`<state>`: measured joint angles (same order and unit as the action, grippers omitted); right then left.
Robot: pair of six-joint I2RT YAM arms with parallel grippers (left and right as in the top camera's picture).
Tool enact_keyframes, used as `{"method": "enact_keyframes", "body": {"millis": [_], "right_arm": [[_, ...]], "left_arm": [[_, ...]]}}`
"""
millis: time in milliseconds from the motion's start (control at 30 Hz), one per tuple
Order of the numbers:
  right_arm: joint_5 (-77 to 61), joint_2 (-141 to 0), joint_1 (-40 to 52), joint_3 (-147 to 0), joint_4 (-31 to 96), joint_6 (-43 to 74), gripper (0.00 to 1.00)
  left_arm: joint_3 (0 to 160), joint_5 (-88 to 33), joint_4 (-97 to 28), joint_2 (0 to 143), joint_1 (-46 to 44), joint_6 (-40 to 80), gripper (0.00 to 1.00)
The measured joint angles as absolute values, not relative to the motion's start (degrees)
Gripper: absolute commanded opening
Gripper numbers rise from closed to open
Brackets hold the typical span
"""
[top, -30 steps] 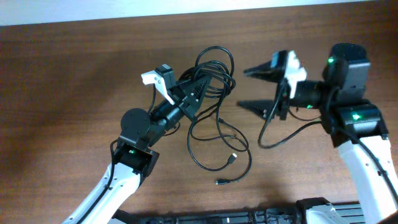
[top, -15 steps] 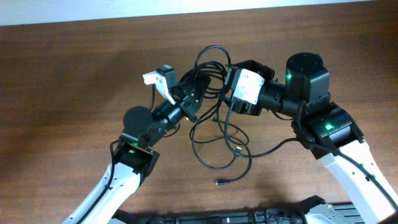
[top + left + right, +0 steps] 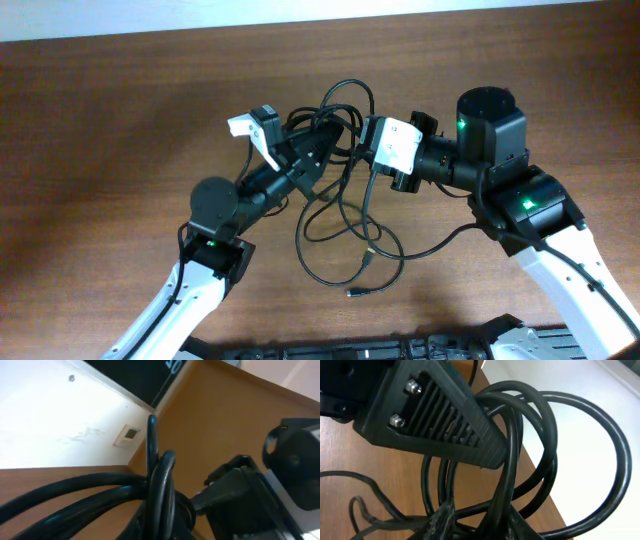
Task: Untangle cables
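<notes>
The cables (image 3: 348,84) are thin black cords in a tangle at the table's middle. Loops rise at the back, and loose ends with small plugs (image 3: 372,255) trail toward the front. My left gripper (image 3: 322,150) comes in from the lower left and is shut on the bundle's upper part. My right gripper (image 3: 352,150) reaches in from the right, right beside it, shut on the same knot. In the left wrist view the cords (image 3: 160,485) fill the jaws. The right wrist view shows strands (image 3: 507,470) between my fingers (image 3: 445,520), with the left gripper's ribbed finger (image 3: 435,420) just above.
The brown wooden table (image 3: 120,120) ends at a pale strip along the back edge (image 3: 300,15). The right arm's own black wire (image 3: 450,232) sags over the table by its base. A dark unit (image 3: 430,350) lies along the front edge.
The right arm swung left from the open table into the tangle and its wide-open jaws closed on the cords. The lower loops shifted a little. The left gripper kept its hold.
</notes>
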<state>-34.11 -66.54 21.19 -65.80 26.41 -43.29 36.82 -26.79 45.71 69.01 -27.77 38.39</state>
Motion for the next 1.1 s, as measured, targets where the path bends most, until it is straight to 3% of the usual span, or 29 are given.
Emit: {"method": "enact_keyframes", "body": {"millis": [33, 67, 367, 500, 633, 667, 700, 767, 933, 1100], "right_arm": [[-34.46, -66.54, 21.21, -65.80, 26.09, -43.27, 0.08], [-34.52, -66.54, 21.17, -65.80, 25.54, -43.27, 0.04], [-32.38, -64.75, 21.23, -65.82, 25.87, -33.19, 0.04], [-31.35, -60.86, 22.06, -65.78, 30.35, -32.73, 0.04], [-31.79, -58.08, 22.06, -65.78, 31.92, -32.75, 0.04], [-31.75, -58.08, 22.06, -65.78, 32.21, -32.53, 0.29], [-31.73, -58.06, 22.06, -65.78, 32.23, -32.10, 0.43], [-30.96, -58.04, 22.06, -65.78, 32.69, -31.00, 0.61], [-18.85, -58.00, 21.89, -65.78, 32.67, -19.44, 0.68], [-35.73, -58.35, 21.85, -65.78, 32.27, -24.16, 0.70]], "left_arm": [[36.75, -28.08, 46.78, 69.04, -27.77, 38.39, 0.00], [36.75, -29.28, 47.40, 69.01, -27.70, 38.37, 0.00], [36.75, -31.33, 42.17, 68.99, -23.64, 37.50, 0.00], [37.01, -32.51, 39.16, 68.53, -17.96, 46.06, 0.00], [37.19, -26.94, 28.36, 68.53, -13.30, 56.21, 0.00], [37.19, -26.02, 27.27, 68.53, -13.32, 58.92, 0.00], [37.19, -25.78, 27.66, 68.53, -13.32, 60.62, 0.00], [37.10, -26.30, 30.87, 68.58, -13.06, 60.69, 0.00], [36.97, -33.06, 37.78, 68.79, -12.88, 55.02, 0.00], [36.93, -39.70, 42.15, 68.90, -12.88, 53.52, 0.00]]}}
